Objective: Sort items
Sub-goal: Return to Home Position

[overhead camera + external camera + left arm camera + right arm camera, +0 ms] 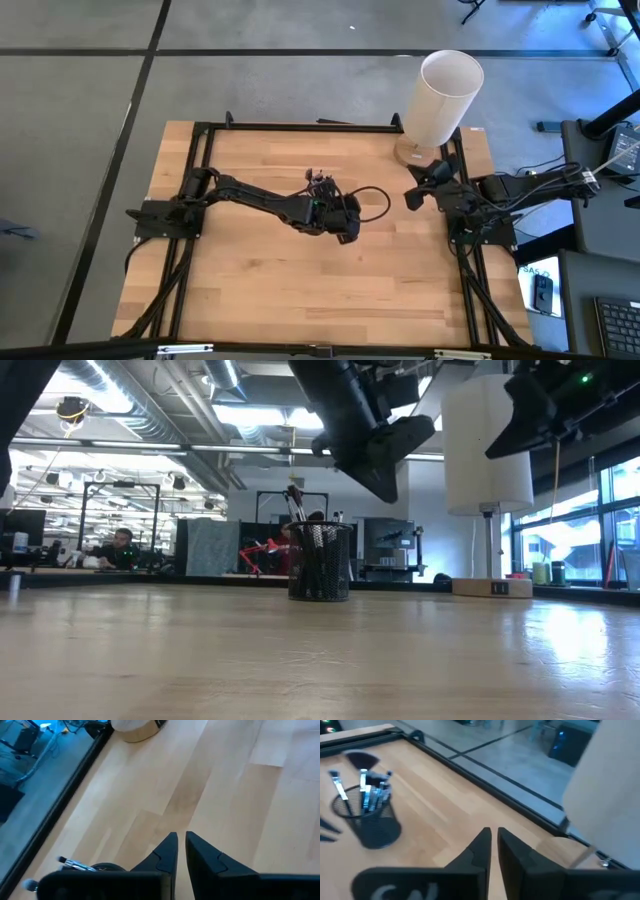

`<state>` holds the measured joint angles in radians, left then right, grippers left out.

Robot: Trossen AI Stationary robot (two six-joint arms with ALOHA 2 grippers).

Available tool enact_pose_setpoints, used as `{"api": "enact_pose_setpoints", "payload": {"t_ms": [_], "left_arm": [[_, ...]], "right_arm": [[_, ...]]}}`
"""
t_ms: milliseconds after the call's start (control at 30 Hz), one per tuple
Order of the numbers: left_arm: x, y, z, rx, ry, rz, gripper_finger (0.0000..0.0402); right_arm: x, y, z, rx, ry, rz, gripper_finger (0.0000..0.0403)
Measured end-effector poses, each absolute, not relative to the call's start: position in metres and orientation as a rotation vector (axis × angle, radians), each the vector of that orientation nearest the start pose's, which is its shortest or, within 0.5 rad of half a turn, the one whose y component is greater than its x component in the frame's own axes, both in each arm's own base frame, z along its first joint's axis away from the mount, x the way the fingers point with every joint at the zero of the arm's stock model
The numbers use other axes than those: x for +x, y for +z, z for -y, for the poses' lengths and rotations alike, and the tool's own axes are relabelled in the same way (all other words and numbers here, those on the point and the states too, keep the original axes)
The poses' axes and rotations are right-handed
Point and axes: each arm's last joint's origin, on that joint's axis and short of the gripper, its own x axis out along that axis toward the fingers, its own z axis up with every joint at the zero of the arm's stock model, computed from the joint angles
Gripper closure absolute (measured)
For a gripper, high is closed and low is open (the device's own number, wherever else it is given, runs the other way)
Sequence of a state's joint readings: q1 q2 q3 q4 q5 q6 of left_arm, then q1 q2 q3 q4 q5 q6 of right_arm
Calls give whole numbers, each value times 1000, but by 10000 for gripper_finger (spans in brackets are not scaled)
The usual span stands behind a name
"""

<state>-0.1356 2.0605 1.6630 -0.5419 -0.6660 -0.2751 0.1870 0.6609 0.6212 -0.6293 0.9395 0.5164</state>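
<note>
Left gripper (180, 836), nearly closed and empty, hangs over the cup (320, 560); upright brushes (370, 797) stand just behind its tips, below its wrist. Right gripper (492, 831), also narrow, waits well apart.

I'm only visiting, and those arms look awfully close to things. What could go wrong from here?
1. The left tool hangs above the table close to the mesh cup, and the makeup brushes stick up past its rim. If it pulls back low, it could catch them and tip the cup.
2. The right tool sits near the tall white cylinder. A wide swing might knock it.
</note>
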Motion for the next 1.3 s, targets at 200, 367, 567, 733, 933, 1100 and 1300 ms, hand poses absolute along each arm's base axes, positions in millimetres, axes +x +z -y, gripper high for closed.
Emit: {"api": "enact_pose_setpoints", "payload": {"t_ms": [200, 367, 567, 733, 933, 1100, 1300], "left_arm": [[445, 223, 43, 104, 575, -803, 371], [445, 223, 44, 101, 553, -812, 373], [445, 223, 49, 91, 516, -819, 373], [442, 222, 61, 146, 533, -809, 373], [423, 228, 68, 181, 550, -788, 373], [389, 233, 63, 141, 554, -746, 373], [327, 248, 63, 72, 504, -536, 373]], "right_arm": [[127, 263, 5, 122, -878, -379, 397], [132, 267, 4, 88, -789, -380, 394], [146, 268, -3, 146, -564, -398, 394], [168, 260, -8, 179, -527, -427, 393], [213, 251, -15, 94, -430, -360, 393], [241, 254, -27, 11, -97, -230, 393], [243, 266, -34, 12, 154, -107, 393]]}}
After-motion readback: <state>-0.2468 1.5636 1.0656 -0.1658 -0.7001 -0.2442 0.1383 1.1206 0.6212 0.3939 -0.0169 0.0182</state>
